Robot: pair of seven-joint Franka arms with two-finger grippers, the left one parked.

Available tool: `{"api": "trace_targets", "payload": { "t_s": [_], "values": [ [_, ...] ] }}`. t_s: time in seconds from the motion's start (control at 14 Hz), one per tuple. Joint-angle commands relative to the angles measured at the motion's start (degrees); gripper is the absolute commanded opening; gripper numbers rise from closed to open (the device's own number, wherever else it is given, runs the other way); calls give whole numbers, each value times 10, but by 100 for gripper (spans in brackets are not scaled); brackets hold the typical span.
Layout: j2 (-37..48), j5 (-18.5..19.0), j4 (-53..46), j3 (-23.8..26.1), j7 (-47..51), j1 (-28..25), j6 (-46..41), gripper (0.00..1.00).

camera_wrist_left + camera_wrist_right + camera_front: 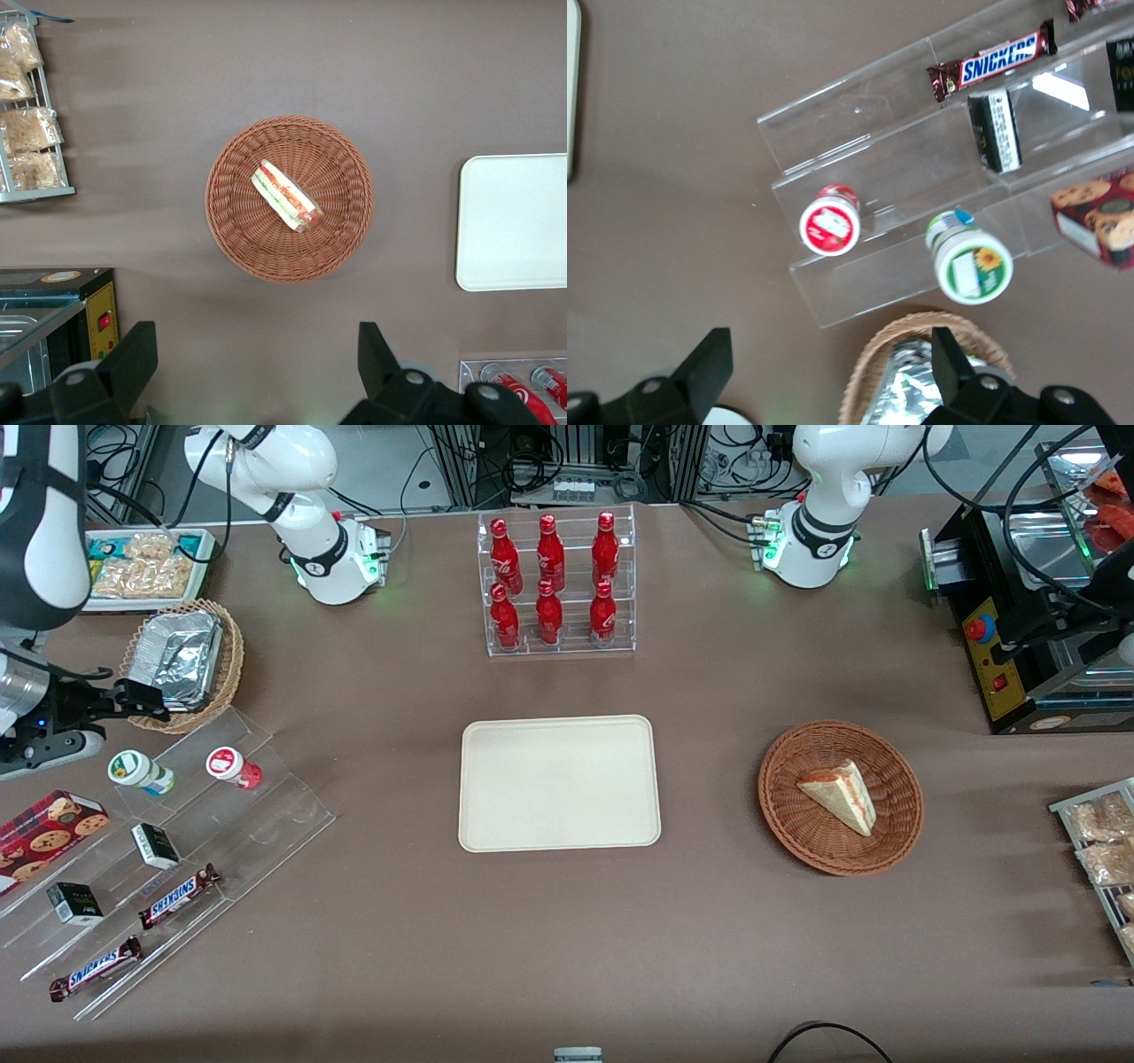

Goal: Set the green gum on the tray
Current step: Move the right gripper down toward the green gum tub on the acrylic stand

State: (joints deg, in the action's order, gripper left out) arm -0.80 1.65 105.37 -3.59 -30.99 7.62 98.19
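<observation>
The green gum [139, 771] sits on the top step of a clear stepped display [266, 815] toward the working arm's end of the table, its green-and-white lid tipped up toward the cameras; the bottle's long axis leans rather than standing plumb, so the lid face and a little of the label show together. Just beside it on the next step, nearer the tray, stands the red-lidded bottle [233, 767], apart from it and not touching.

The gripper [133, 698] hangs above the foil-filled wicker basket [190, 664], farther from the front camera than the gum and higher; its two fingers are spread wide with nothing between them, as the right wrist view shows plainly. The relation that matters, in my judgement: the gum [973, 262] lies a short way toward the front camera from the claw and below it, so the reach must come forward and down, with the jaws turned to straddle the leaning body and stay clear of the red lid [829, 225].

The tray [559, 783] lies bare at the table's middle, well apart from the display.

The wrist view gives the sunflower print on the gum's lid and the Snickers bar [994, 60] on a lower step; only the front view shows gum, claw and the whole tray at once.
</observation>
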Motion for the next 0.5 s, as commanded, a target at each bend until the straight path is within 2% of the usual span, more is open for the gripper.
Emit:
{"api": "trace_targets", "payload": {
  "t_s": [0.0, 0.14, 0.43],
  "values": [
    [-11, 2, 3, 2, -114, 27, 24, 100],
    [-18, -2, 4, 2, -194, 49, 47, 100],
    [-16, -3, 54, 2, -252, 77, 121, 100]
  ]
}}
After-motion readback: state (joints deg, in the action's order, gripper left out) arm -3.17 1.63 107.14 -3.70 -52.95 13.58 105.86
